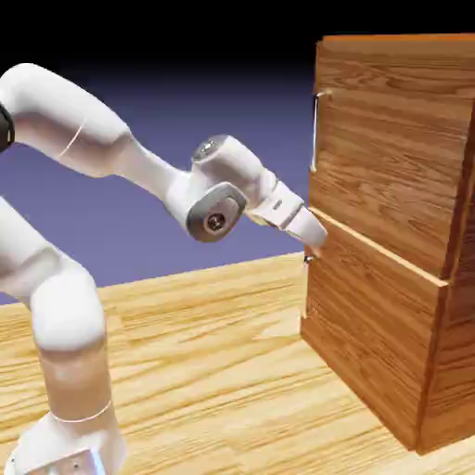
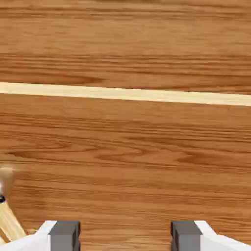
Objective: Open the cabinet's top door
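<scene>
1. While the white robot arm (image 1: 218,190) reaches over to the exterior view's right, its white hand with two small grey finger tips (image 2: 125,236) is in front of the cabinet.
2. The hand is open. In the hand view, its two tips are wide apart, one on each side of the middle, and only brown wood shows between them. It is not holding anything.
3. The tall, boxy, reddish-brown wood cabinet (image 1: 450,334) stands at the exterior view's right, on the pale yellow wood bench (image 1: 213,353).
4. The top door, a big brown wood panel (image 1: 390,167), is the upper one of the two front panels. It looks shut.
5. A thin, straight up-and-down silver bar handle (image 1: 315,132) is on the top door, near its edge at the exterior view's left. The hand is lower than this handle and apart from it.
6. The hand is near the top corner of the lower brown wood panel (image 1: 371,315), just under the pale line (image 1: 380,245) between the two panels. I can't tell if it touches the wood.
7. The hand view is mostly brown wood, with the pale line going across. A blurry, pale bit (image 2: 6,180) shows at the left edge.
</scene>
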Action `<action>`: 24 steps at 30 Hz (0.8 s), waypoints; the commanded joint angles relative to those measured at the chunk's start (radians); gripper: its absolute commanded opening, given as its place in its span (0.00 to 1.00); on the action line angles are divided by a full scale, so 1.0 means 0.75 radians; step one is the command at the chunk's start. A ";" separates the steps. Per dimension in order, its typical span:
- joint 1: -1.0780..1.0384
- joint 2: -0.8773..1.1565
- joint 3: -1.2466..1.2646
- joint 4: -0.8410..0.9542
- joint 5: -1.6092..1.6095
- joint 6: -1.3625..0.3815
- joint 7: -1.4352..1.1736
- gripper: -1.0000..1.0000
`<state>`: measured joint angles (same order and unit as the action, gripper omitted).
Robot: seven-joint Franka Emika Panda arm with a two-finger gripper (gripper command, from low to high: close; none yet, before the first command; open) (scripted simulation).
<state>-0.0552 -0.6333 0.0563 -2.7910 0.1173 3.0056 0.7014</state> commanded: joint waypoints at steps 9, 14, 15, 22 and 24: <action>-0.299 -0.281 0.251 0.084 0.522 -0.140 -0.176 0.50; -0.465 -0.438 0.390 0.131 0.812 -0.217 -0.274 0.50; -0.498 -0.469 0.418 0.141 0.870 -0.233 -0.294 0.50; -0.731 -0.688 0.613 0.206 1.276 -0.342 -0.431 0.50; -0.797 -0.750 0.668 0.225 1.392 -0.373 -0.470 0.50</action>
<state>-0.6530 -1.1960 0.5575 -2.6221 1.1613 2.7260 0.3489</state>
